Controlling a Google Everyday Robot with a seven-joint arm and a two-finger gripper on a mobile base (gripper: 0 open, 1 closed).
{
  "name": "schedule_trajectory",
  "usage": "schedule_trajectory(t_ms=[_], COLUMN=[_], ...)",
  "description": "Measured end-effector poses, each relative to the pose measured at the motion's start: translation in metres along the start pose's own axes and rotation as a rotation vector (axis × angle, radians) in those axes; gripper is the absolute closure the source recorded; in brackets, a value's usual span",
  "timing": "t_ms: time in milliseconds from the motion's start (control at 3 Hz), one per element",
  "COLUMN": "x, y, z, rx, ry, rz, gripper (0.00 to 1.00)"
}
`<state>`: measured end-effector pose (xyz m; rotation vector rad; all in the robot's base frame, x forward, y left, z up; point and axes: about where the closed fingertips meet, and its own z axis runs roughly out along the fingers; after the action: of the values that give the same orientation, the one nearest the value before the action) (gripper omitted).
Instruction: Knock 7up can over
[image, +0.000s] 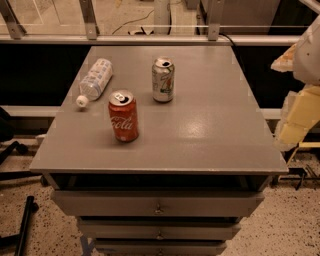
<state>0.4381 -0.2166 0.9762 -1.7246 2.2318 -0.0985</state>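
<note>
Standing upright on the grey counter, the 7up can sits toward the far edge, a little left of the midpoint between the left and right edges, its opened top facing up. The red Coca-Cola can stands nearer the front edge and to the left, near but clearly apart from it. A clear water bottle lies on its side by the far-left corner, white cap pointing toward the front edge. The gripper hangs beyond the counter's right edge, well apart from the 7up can, and it is open. The knock has not begun. To do it well, I judge the gripper should travel in over the bare right half of the counter and meet the can high on its wall, near the rim, since a low push would likely slide it instead of tipping it. A short stroke is safer than a long sweep, because the Coca-Cola can and bottle lie on the can's left, and a fallen can may roll.
</note>
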Motion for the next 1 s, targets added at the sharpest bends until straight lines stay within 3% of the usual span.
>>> schedule_trajectory(t_ms=[667,1000], x=[0.003,-0.004], y=[-0.020,-0.058], z=[0.008,0.028], rx=[0.013,0.020], ry=[-0.036,-0.136], rz=[0.008,0.017], gripper=[0.00,0.00])
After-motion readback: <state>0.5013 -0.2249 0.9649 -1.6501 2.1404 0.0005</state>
